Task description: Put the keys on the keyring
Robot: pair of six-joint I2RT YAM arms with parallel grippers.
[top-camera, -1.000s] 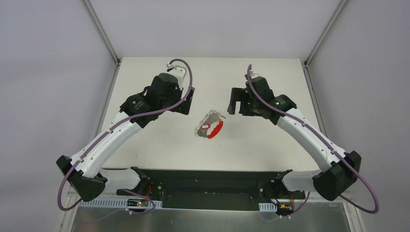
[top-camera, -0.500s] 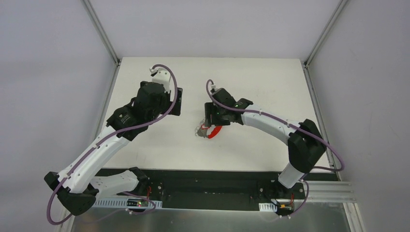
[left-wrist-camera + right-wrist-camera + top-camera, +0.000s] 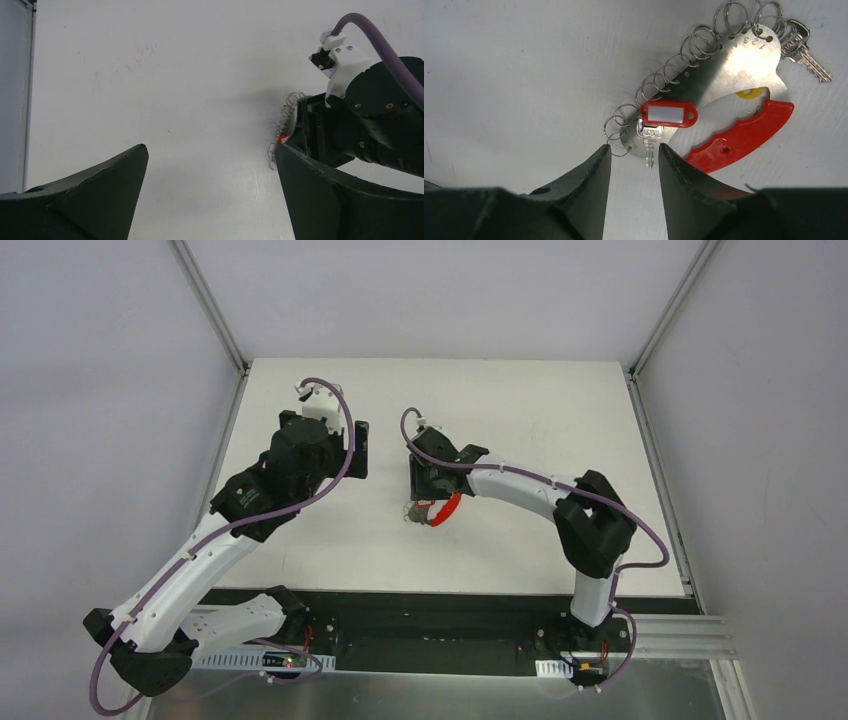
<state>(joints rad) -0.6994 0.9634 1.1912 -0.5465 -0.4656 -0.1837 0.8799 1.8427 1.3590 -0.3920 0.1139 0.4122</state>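
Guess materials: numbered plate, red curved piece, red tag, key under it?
Plate: looks like brushed steel or aluminium; dull grey sheen, stamped digits.
Curved piece: likely moulded plastic; uniform glossy red, with a small round hole.
Tag: plastic; red frame around a white insert, probably paper.
Key: silvery metal, bright finish; the alloy can't be told.

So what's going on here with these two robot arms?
The right gripper is poised right at a silver key with a red tag. The key lies on a metal plate edged with split rings and a red curved piece. Its jaws are slightly apart, gripping nothing yet. More keys lie at the plate's far end. The left gripper hangs wide open and empty off to the side.
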